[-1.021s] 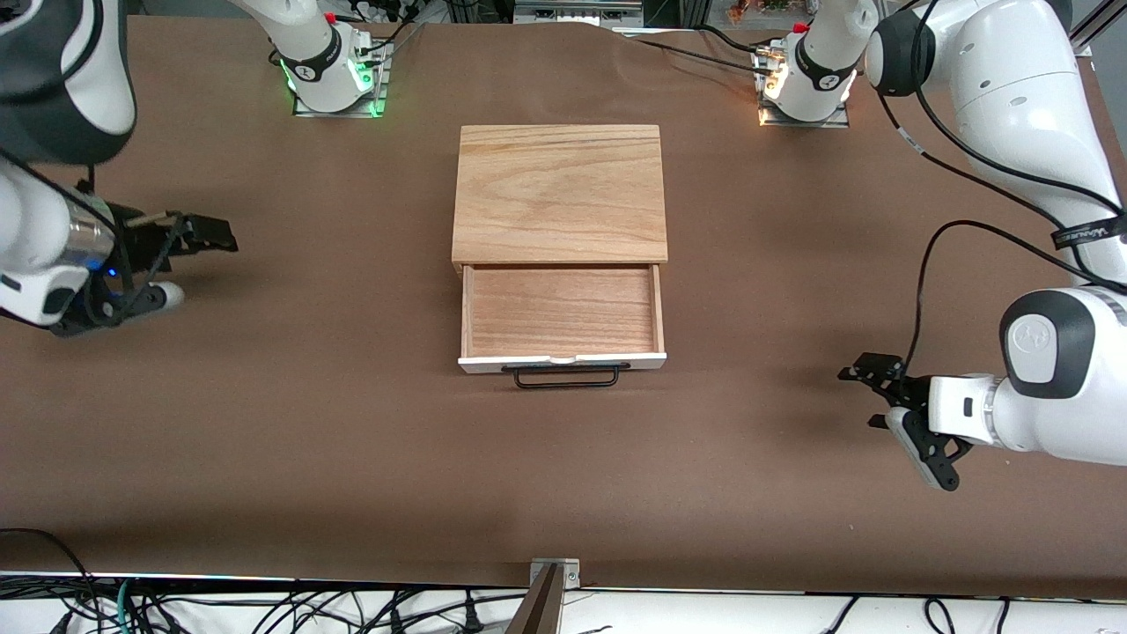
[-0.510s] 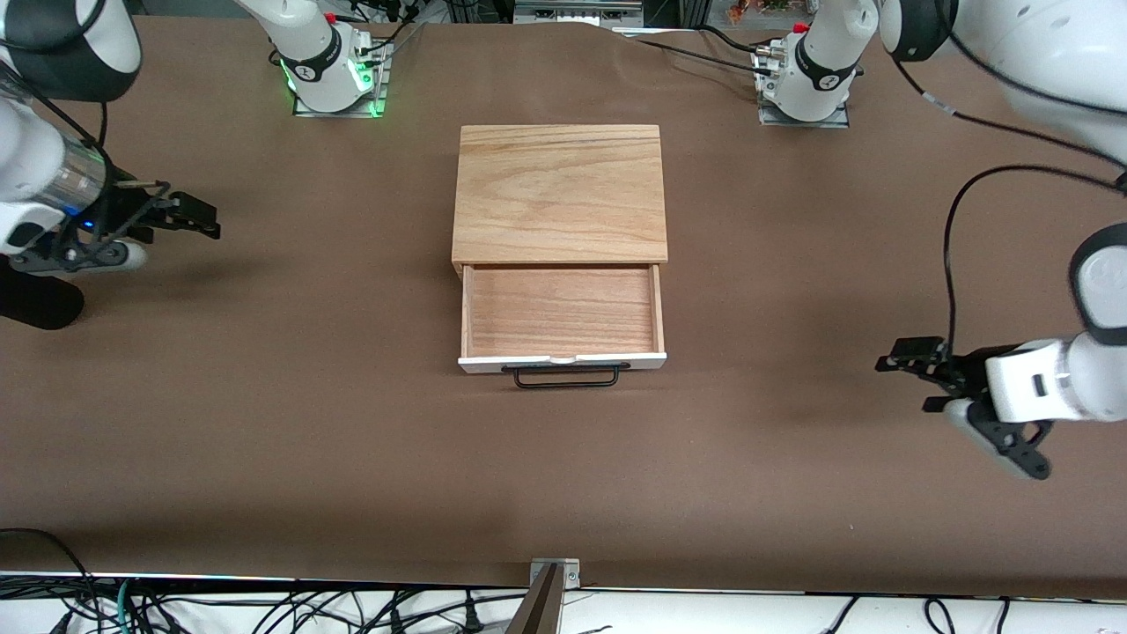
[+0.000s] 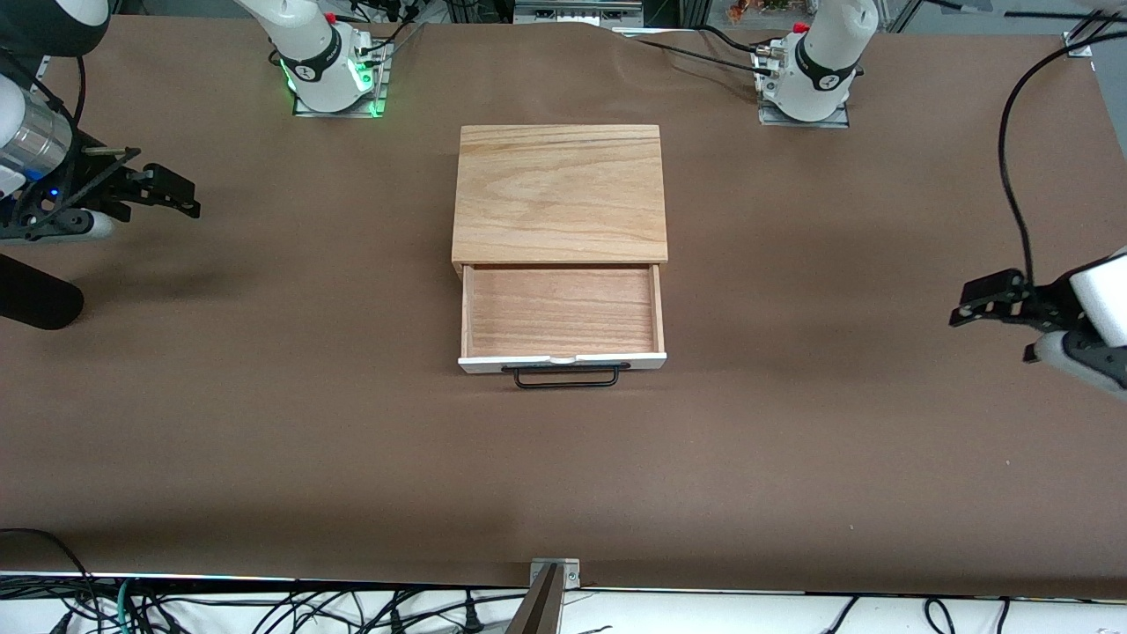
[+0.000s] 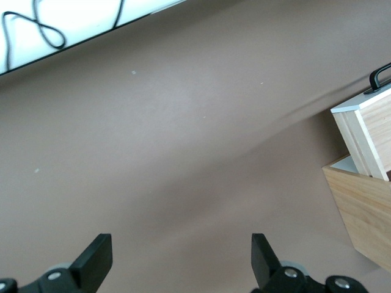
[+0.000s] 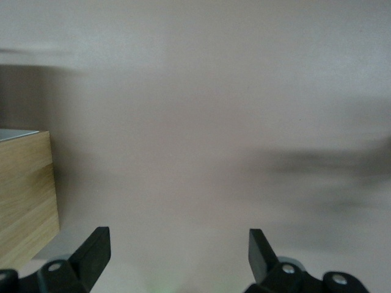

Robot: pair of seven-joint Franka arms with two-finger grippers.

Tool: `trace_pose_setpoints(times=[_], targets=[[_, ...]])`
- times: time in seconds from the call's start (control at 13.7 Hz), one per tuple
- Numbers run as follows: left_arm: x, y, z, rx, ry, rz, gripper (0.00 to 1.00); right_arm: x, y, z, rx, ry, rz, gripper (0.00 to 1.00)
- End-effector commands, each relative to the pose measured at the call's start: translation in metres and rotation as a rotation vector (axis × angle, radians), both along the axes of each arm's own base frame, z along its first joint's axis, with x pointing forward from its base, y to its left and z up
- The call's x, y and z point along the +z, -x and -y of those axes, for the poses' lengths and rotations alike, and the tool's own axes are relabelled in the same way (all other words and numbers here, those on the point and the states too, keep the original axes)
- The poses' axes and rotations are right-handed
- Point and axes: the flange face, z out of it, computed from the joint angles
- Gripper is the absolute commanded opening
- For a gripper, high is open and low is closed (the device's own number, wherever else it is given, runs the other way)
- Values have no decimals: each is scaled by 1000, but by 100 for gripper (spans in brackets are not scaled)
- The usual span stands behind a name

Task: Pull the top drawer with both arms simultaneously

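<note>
The top drawer (image 3: 562, 310) stands pulled out of the cabinet (image 3: 560, 192), toward the front camera. Its light-wood tray is empty. Its white front (image 3: 563, 359) carries the black wire handle (image 3: 565, 377). Neither gripper touches it. My right gripper (image 3: 167, 183) is open and empty over the table at the right arm's end. My left gripper (image 3: 990, 336) is open and empty over the table at the left arm's end. The left wrist view shows the open fingers (image 4: 98, 259), the drawer's corner (image 4: 366, 131) and the handle (image 4: 380, 76). The right wrist view shows open fingers (image 5: 95, 247) and the cabinet's side (image 5: 24, 195).
The brown table cover (image 3: 352, 423) spreads round the cabinet. The two arm bases (image 3: 330, 62) (image 3: 806, 70) stand along the edge farthest from the front camera. Cables (image 3: 264, 608) hang past the near edge. A dark rounded shape (image 3: 35, 304) lies at the right arm's end.
Both grippers have drawn away from the cabinet toward their own ends of the table, still open. The drawer has not moved.
</note>
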Motion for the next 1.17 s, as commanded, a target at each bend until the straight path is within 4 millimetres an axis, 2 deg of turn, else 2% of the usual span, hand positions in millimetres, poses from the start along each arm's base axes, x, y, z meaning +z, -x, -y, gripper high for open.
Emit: trace_pose_setpoints(times=[0.0,0.15,0.22,0.44,0.51,0.58,0.66,0.8,1.09], targets=[[21,32,-9,17,5,-2,100,9,-5,4,-16,3,34,100],[25,47,-7,35,23,-19,100,17,-6,4,-23,1,52,100],[26,55,-5,104,17,-37,100,22,-8,4,-17,10,62,100],[27,78,32,289,-31,-89,100,19,-8,4,-18,3,59,100],[24,93,48,321,-76,-108,100,19,-9,5,-18,4,62,100],[18,106,55,356,-101,-127,100,19,-10,4,-22,9,68,100],[14,117,52,403,-108,-148,100,20,-10,2,-18,15,72,100],[3,120,31,446,-89,-173,100,21,-11,2,-19,15,80,100],[-1,129,37,434,-72,-156,100,21,-11,1,-16,15,80,100]])
